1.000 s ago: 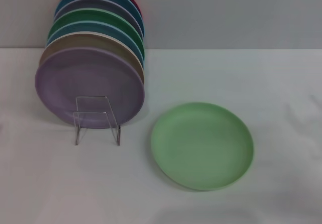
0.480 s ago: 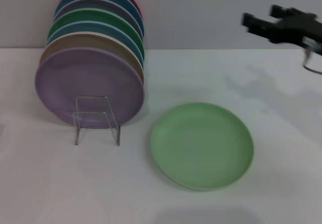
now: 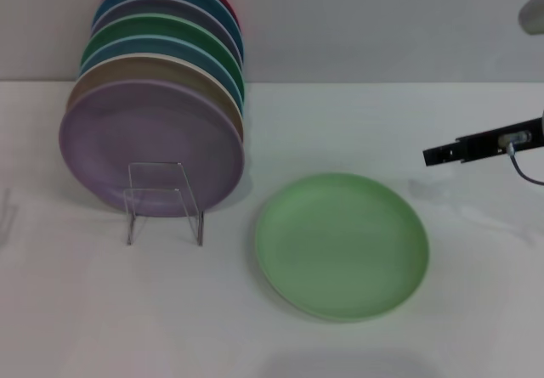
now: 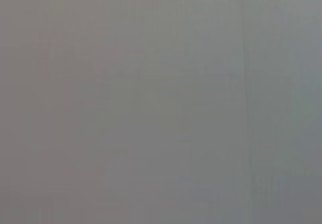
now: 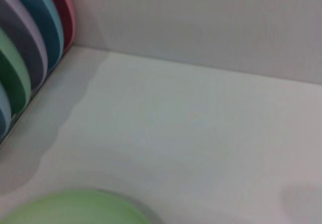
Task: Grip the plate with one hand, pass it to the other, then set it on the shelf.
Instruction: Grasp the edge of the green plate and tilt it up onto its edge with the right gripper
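Since the earlier frame, right gripper has descended beside the plate, jaws open; approach step; next, grasp the near rim.

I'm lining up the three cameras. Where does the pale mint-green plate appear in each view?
Head view: the plate lies flat on the white table, right of centre.
Left wrist view: not in it.
Right wrist view: only its rim shows at the bottom edge.
Shared landmark: the upright row of coloured plates.
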`<state>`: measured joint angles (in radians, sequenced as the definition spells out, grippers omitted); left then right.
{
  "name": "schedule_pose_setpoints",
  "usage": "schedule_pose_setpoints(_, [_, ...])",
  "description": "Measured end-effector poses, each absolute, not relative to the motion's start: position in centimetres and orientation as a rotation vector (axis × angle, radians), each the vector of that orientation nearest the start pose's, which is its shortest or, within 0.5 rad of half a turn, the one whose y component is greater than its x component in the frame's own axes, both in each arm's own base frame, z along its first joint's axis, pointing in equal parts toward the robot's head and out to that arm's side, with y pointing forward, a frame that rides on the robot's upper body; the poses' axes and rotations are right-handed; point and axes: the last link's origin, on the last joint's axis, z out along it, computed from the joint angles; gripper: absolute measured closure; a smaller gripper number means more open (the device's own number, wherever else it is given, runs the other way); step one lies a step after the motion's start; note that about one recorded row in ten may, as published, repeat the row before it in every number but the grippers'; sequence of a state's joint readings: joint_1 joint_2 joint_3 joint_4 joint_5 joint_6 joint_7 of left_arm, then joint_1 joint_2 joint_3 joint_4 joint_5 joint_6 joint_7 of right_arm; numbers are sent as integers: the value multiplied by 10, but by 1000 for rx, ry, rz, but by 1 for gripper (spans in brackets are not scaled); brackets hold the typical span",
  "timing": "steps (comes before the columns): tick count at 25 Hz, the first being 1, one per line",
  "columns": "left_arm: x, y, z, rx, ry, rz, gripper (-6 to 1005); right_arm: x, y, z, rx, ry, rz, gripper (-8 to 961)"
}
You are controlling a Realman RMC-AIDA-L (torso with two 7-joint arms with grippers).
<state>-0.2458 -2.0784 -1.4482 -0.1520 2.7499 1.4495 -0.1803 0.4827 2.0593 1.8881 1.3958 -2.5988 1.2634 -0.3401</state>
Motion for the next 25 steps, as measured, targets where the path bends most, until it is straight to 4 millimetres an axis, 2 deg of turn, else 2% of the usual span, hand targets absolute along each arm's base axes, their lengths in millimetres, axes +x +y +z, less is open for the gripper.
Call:
schedule_pose_setpoints(10, [-364, 269, 46, -1306, -419, -751, 202, 220, 389, 21, -2257, 1216, -132, 141])
schedule_pose_setpoints(19, [-364, 270, 46, -1307, -421, -750, 203, 223, 393, 9, -2288, 1220, -139, 174])
schedule_pose_setpoints(25, [-365, 270, 45, -1308, -424, -746, 203, 223, 392, -7, -2326, 1211, -185, 195])
